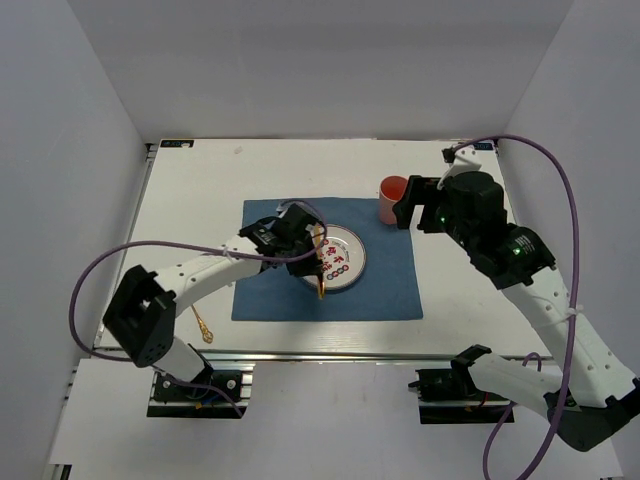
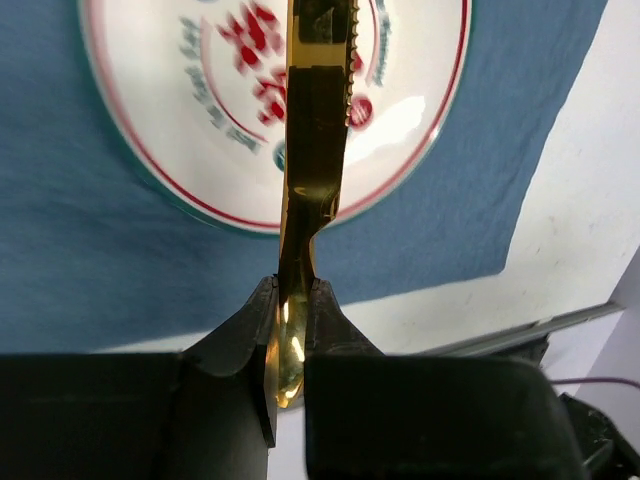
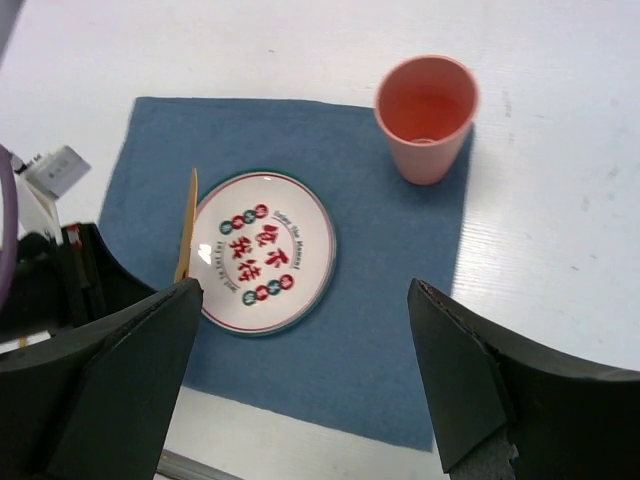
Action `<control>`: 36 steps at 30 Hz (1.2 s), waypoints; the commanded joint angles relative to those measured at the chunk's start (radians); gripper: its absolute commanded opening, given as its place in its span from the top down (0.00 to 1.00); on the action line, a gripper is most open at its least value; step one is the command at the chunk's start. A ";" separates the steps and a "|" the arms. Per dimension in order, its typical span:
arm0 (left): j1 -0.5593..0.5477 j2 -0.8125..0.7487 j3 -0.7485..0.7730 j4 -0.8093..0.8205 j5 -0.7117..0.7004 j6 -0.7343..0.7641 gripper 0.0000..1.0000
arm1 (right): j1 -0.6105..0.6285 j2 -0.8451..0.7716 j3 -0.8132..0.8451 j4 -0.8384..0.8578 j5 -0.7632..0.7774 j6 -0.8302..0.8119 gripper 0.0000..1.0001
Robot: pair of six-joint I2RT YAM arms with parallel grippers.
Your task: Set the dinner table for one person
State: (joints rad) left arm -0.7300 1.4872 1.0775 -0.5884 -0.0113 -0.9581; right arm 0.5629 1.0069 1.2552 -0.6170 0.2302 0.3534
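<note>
The dinner table (image 1: pixel 200 190) is a large white top with a metal front rail. On it lies a blue placemat (image 1: pixel 390 290) with a white patterned plate (image 1: pixel 345 258) and a pink cup (image 1: pixel 391 199) at its far right corner. My left gripper (image 1: pixel 306 262) is shut on a gold knife (image 1: pixel 321 285). In the left wrist view the gripper (image 2: pixel 290 300) holds the knife (image 2: pixel 315 120) by its handle end, blade over the plate (image 2: pixel 420 90). My right gripper (image 1: pixel 405 206) is open and empty beside the cup, high above the mat (image 3: pixel 305 330).
A second gold utensil (image 1: pixel 203 325) lies on the table by the left arm, left of the placemat's near corner. The right wrist view shows the cup (image 3: pixel 427 115), the plate (image 3: pixel 262 252) and the knife (image 3: pixel 187 225) at the plate's left edge.
</note>
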 commanded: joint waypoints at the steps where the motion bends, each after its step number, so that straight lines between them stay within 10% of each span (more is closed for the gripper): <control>1: -0.101 0.059 0.108 0.029 -0.088 -0.054 1.00 | -0.008 -0.027 0.070 -0.069 0.099 -0.027 0.11; 36: -0.339 0.788 0.851 -0.103 -0.180 -0.156 1.00 | -0.009 -0.133 0.141 -0.217 0.239 -0.063 0.11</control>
State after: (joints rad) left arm -1.0641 2.3020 1.8824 -0.6819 -0.1658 -1.0889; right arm 0.5564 0.8871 1.3754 -0.8333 0.4427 0.3069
